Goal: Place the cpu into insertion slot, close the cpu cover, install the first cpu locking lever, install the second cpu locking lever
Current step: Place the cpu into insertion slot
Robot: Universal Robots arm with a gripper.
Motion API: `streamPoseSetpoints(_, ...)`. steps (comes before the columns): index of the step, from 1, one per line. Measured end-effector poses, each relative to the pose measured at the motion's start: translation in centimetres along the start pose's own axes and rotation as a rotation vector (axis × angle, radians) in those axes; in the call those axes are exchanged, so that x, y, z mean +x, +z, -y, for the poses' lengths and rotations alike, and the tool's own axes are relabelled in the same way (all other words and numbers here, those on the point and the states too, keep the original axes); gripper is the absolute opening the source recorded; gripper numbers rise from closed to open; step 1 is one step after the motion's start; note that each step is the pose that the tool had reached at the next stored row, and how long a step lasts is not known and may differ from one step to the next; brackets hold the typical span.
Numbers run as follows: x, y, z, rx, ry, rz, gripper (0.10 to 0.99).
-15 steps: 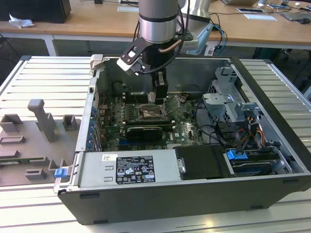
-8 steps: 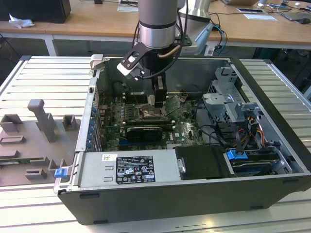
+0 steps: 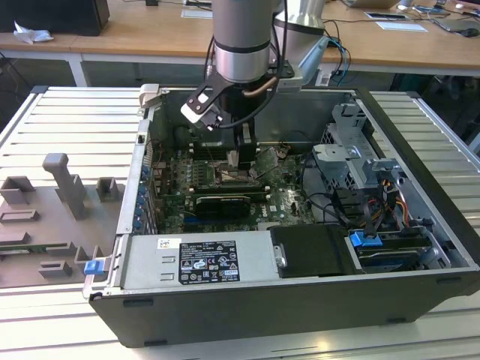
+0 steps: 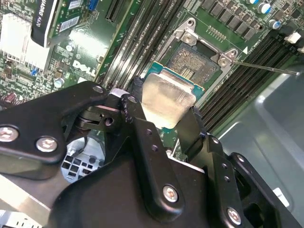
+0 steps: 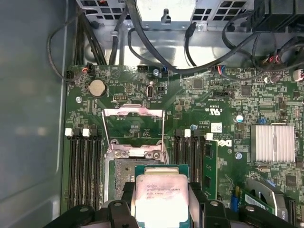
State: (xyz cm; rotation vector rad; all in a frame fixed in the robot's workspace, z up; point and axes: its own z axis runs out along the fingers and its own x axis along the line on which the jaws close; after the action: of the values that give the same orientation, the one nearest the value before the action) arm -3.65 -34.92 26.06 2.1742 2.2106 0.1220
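We see the arm (image 3: 240,45) hang vertical from the exterior view's twelve o'clock; its gripper (image 4: 164,114), closed chip-wide, pinches the cpu (image 4: 166,97) near the insertion slot (image 4: 194,64).

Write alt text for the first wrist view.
The gripper holds the cpu, silvery top up, over the open insertion slot on a green motherboard. The cpu cover is hinged open past the slot, with black memory slots on either side.
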Motion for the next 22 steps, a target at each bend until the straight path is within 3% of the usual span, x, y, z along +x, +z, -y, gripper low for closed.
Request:
streamPoseSetpoints(10,-0.01,0.56,0.11,0.0,0.0,-0.0001,0.533)
streamPoseSetpoints(14,0.07,1.33,0.19,0.0,0.0,0.0,0.533)
streamPoseSetpoints(18,0.88,2.07,0.27,0.0,0.0,0.0001,0.533)
streamPoseSetpoints(22,1.68,3.15,0.8,0.0,0.0,0.0018,0.533)
